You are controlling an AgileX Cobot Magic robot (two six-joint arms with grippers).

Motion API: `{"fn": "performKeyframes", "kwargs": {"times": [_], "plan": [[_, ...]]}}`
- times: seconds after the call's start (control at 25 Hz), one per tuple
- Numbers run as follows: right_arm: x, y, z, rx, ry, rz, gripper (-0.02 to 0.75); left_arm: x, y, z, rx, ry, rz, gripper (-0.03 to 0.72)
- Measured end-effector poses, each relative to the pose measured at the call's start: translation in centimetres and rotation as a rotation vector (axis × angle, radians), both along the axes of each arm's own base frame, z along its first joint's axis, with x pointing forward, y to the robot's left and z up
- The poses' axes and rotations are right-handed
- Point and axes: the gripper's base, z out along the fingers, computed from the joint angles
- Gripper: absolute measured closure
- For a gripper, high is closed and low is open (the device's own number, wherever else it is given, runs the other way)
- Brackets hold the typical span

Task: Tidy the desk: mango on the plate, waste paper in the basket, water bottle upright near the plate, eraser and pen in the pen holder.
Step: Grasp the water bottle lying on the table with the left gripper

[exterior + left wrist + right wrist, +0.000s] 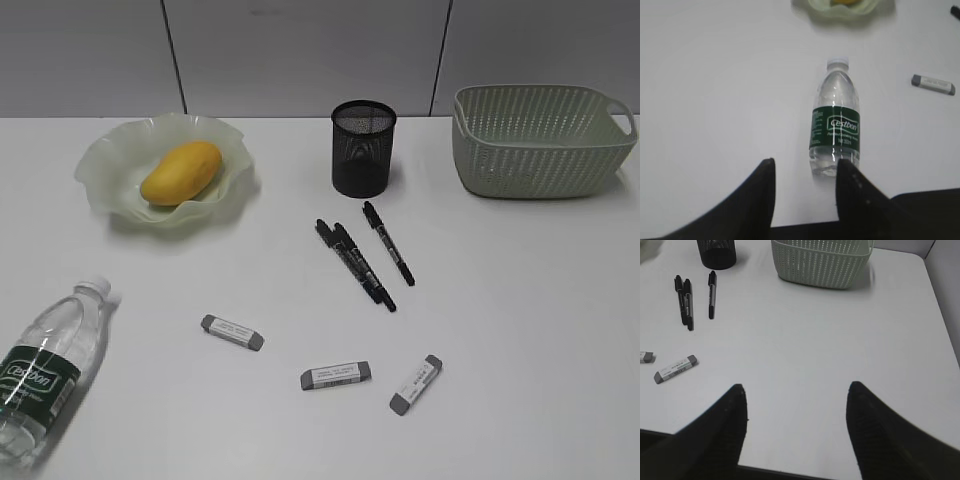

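Left gripper: jaws are seen spread apart, nothing between them, held over bare desk. The right-hand fingertip overlaps the base of the water bottle in the wrist view but is well above it, not touching. The bottle is lying on its side, cap pointing away toward the plate, green label facing up.

Right gripper: jaws are seen wide apart, empty, above open desk surface. Nothing is close to the fingertips.

Neither gripper is visible in the exterior view.

Layout as read from the exterior view:
- Bottle is at the near-left corner, partly cut off by the frame edge, well apart from the plate.
- Mango is resting in the plate at far left.
- Pen holder is upright at far centre; contents cannot be made out through the mesh.
- Basket is at far right, well apart from the holder. Its interior is not shown.
- Three black pens are lying on the desk just in front of the holder: two side by side and touching, the third just to their right, all angled roughly the same way.
- Three grey erasers are lying nearer the camera, apart from each other: left eraser, middle eraser, right eraser.

Waste paper is not seen in any view.
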Motion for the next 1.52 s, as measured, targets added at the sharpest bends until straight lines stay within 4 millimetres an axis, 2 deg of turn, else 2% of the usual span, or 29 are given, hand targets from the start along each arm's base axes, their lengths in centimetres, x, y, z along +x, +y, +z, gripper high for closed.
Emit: {"fn": "performKeyframes", "kwargs": {"times": [0.16, 0.32, 0.4, 0.56, 0.72, 1.0, 1.28, 1.32, 1.44, 1.52], "plan": [[0.0, 0.0, -0.1, 0.0, 0.001, 0.0, 0.26, 3.7, -0.9, 0.3, -0.02, 0.104, -0.031, 0.29], [0.0, 0.0, -0.1, 0.0, 0.001, 0.0, 0.262, 9.1, -2.1, 0.0, -0.015, 0.205, -0.083, 0.215], [0.0, 0.0, -0.1, 0.001, 0.001, 0.0, 0.262, 12.3, -2.6, -1.2, 0.002, 0.299, -0.091, 0.176], [0.0, 0.0, -0.1, 0.003, 0.001, -0.003, 0.262, 17.5, -3.3, -4.0, 0.025, 0.469, -0.094, 0.043], [0.0, 0.0, -0.1, 0.002, 0.001, -0.005, 0.262, 21.5, -4.3, -6.6, 0.041, 0.588, -0.105, 0.006], [0.0, 0.0, -0.1, 0.002, 0.001, -0.005, 0.262, 24.5, -7.3, -10.4, 0.149, 0.701, -0.21, 0.006], [0.0, 0.0, -0.1, 0.002, 0.001, -0.005, 0.262, 25.5, -7.9, -14.3, 0.19, 0.812, -0.216, 0.027], [0.0, 0.0, -0.1, 0.002, 0.001, -0.005, 0.262, 25.5, -7.9, -14.7, 0.192, 0.821, -0.216, 0.058], [0.0, 0.0, -0.1, 0.002, 0.001, -0.005, 0.262, 25.7, -8.0, -15.0, 0.188, 0.808, -0.211, 0.249], [0.0, 0.0, -0.1, 0.002, 0.001, -0.005, 0.262, 25.9, -8.1, -14.6, 0.176, 0.77, -0.208, 0.262]]}}
